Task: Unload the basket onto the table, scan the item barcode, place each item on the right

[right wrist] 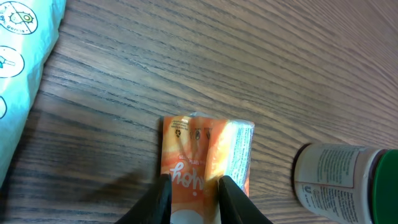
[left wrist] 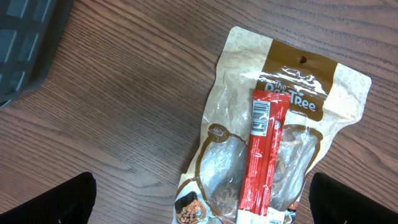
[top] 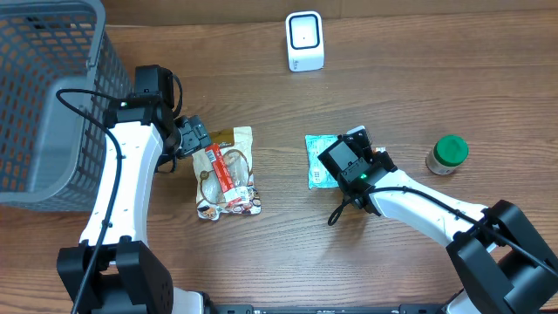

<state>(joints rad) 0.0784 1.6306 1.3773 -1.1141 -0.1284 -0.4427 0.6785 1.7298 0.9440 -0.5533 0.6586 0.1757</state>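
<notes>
My right gripper (right wrist: 194,199) is part open over a small orange packet (right wrist: 205,155), which lies flat on the wooden table with its far end sticking out past the fingers. From overhead this gripper (top: 368,146) sits between a teal packet (top: 319,159) and a green-capped bottle (top: 447,154), and it covers most of the orange packet. A white scanner (top: 304,41) stands at the back of the table. My left gripper (left wrist: 202,208) hangs open above a dog-treat bag (left wrist: 292,81) with a red stick pack (left wrist: 266,155) lying on it, barcode side up.
A grey mesh basket (top: 44,87) fills the far left, and its corner (left wrist: 25,43) shows in the left wrist view. The bottle (right wrist: 345,180) lies just right of the orange packet. The teal packet (right wrist: 18,74) lies to its left.
</notes>
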